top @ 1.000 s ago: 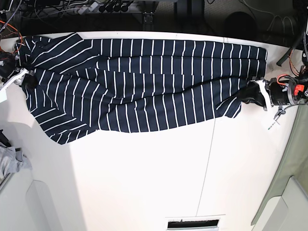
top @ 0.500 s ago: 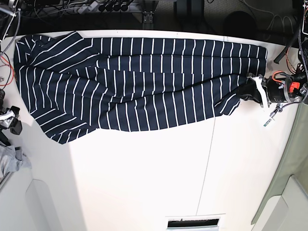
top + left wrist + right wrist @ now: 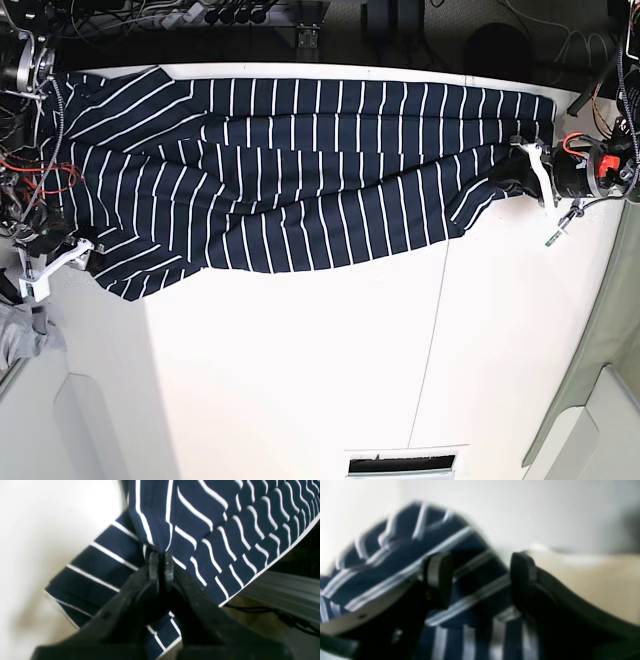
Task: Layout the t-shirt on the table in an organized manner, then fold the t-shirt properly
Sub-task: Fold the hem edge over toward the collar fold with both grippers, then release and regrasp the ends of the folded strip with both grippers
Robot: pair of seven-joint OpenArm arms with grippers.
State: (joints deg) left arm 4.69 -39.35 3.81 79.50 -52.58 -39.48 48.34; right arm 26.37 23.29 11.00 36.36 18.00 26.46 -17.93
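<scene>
While the left hand [image 3: 161, 566] pinches the t-shirt [image 3: 300, 170], the right hand [image 3: 480, 580] gapes.

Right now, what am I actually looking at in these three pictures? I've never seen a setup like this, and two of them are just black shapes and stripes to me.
This is a robot with two arms working at a white table. One picture looks down from above. The other two come from small cameras on the arms' wrists, so the black shapes are the robot's own pincers seen up close.

Spread along the far side of the table is a dark navy t-shirt with thin white stripes, lying lengthwise but wrinkled. A small grey cloth sits at the table's edge.

The left gripper, on the right in the overhead view, has its jaws pressed together on a pinch of the shirt. The right gripper is at the shirt's other end with its jaws apart; the fabric lies between and behind them, and that picture is blurred.
</scene>
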